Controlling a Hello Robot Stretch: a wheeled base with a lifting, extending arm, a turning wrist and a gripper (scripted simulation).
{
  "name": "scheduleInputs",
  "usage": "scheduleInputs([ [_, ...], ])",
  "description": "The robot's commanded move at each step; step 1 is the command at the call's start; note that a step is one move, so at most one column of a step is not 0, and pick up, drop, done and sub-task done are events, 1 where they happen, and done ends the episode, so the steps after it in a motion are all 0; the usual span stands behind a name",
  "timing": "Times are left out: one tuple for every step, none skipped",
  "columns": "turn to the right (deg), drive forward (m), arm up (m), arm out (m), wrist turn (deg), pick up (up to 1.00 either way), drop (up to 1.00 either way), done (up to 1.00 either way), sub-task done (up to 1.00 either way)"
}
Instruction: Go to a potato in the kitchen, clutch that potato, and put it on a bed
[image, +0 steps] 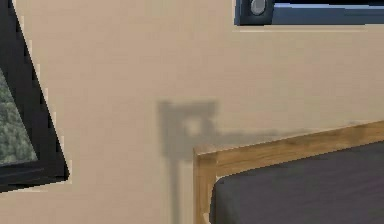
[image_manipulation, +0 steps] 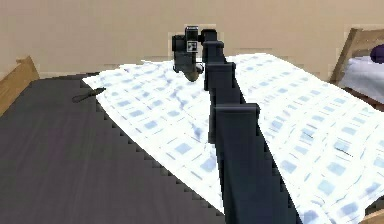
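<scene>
Spanning the bed (image_manipulation: 300, 115) from the arm side view's bottom edge, the dark square arm (image_manipulation: 240, 130) ends over a white quilt with pale blue squares (image_manipulation: 160, 115). At its far end stand two small white marker squares (image_manipulation: 190, 38), and just below and left of them sits the dark body of the jaws. The quilt lies directly behind the jaws, so I cannot tell whether they grasp the potato or anything at all. I also cannot tell whether they touch the bedding or hang clear of it.

The quilt covers the middle and right of the bed, and to its left a dark grey mattress (image_manipulation: 60, 150) lies bare. A small thin dark thing (image_manipulation: 92, 92) lies where the quilt meets the mattress, well left of the jaws and too small to name. A wooden end board (image_manipulation: 18, 80) stands at the left edge and another (image_manipulation: 360, 50) at the upper right.

In the forward view, a beige wall (image: 130, 70) carries a black-framed picture (image: 30, 110) at the left. A blue-edged thing (image: 320, 14) is cut off by the top right edge. At the lower right, the corner of a wooden bed frame (image: 280, 150) encloses dark grey mattress.
</scene>
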Motion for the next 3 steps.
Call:
scheduleInputs([
  [0.0,0.0,0.0,0.0,15.0,0.0,0.0,0.0,0.0],
  [0.0,0.0,-0.04,0.0,0.0,0.0,0.0,0.0,0.0],
  [0.0,0.0,-0.32,0.0,0.0,0.0,0.0,0.0,0.0],
])
